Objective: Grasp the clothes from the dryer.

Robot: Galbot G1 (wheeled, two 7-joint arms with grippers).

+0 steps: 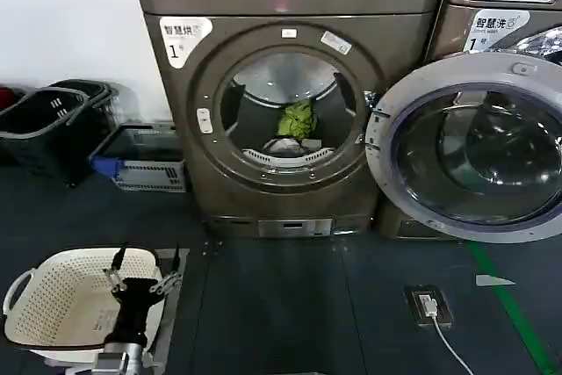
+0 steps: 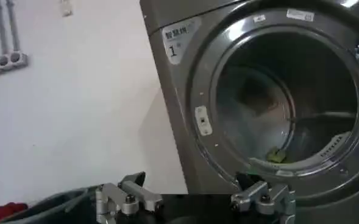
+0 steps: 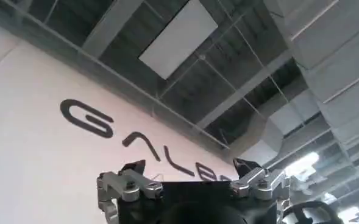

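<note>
The bronze-grey dryer (image 1: 290,68) with a "1" sticker stands straight ahead, and its round door (image 1: 474,151) is swung open to the right. Inside the drum lie the clothes: a lime-green piece (image 1: 299,118) and a white-grey piece (image 1: 283,146) in front of it. My left gripper (image 1: 140,263) is low at the near left, over a white basket, far from the porthole, open and empty. In the left wrist view the left gripper (image 2: 191,182) faces the dryer (image 2: 185,115), with the lime piece (image 2: 277,156) low in the drum. My right gripper (image 3: 188,167) points up at the ceiling, open and empty.
A white perforated laundry basket (image 1: 44,305) sits under my left arm. Dark baskets (image 1: 44,125) and a grey crate (image 1: 145,164) stand by the left wall. A second machine (image 1: 509,6) is behind the open door. A floor socket with a cable (image 1: 428,305) lies at the near right.
</note>
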